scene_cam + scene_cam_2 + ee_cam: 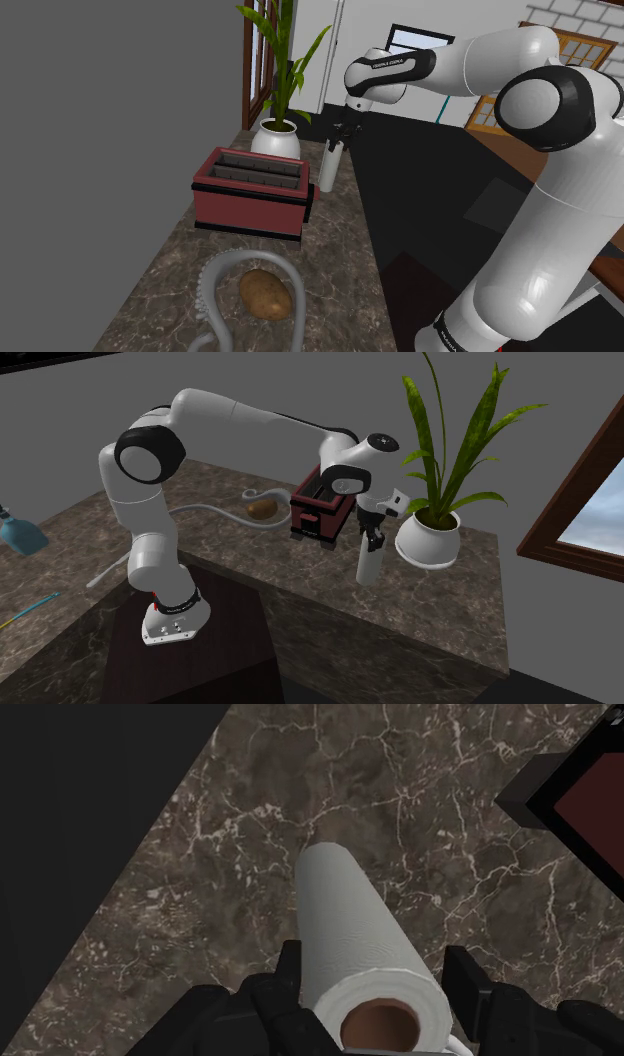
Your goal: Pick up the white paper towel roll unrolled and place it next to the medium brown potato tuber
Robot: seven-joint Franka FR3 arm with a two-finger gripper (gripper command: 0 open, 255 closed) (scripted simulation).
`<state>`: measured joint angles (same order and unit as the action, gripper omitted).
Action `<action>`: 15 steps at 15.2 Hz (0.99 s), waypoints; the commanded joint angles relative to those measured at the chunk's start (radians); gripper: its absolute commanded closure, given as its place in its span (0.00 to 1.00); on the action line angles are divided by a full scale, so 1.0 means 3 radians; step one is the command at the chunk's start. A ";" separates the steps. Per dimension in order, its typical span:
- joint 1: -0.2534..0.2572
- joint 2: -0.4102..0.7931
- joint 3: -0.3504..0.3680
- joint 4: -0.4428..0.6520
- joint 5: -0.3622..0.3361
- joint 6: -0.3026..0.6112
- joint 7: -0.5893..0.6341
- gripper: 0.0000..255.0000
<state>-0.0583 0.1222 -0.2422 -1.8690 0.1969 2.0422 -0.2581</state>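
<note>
Wrist view: looks down the paper towel roll [350, 929] and shows its brown core at the near end, with dark veined worktop [250, 854] beyond and a corner of the red toaster [590, 814] to one side.
Shoulder view: the potato [265, 293] lies on the worktop inside a loop of grey hose [215, 275], on the near side of the toaster [250, 190]. A white plant pot [275, 140] stands behind the toaster.
Second exterior view: the whole arm over the worktop, with potato [262, 509], toaster [320, 512] and plant pot [428, 539] in a row.
Gripper: the gripper [375, 952] points down and pinches the top of the roll, one finger [288, 969] on each side of it.
Roll: hangs upright straight below the gripper [345, 130], just beside the toaster and near the worktop's edge. Whether its lower end touches the worktop, I cannot tell.
Roll and potato: well apart, with the toaster between them.
</note>
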 commanded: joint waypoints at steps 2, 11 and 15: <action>0.0000 0.0002 0.0001 0.0000 0.0002 -0.0001 -0.0001 1.00; 0.0001 -0.0021 -0.0001 0.0061 -0.0012 -0.0083 0.0017 1.00; 0.0000 -0.0056 -0.0005 0.0197 -0.0035 -0.0250 0.0050 1.00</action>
<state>-0.0585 0.1093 -0.2435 -1.8164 0.1884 1.9774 -0.2455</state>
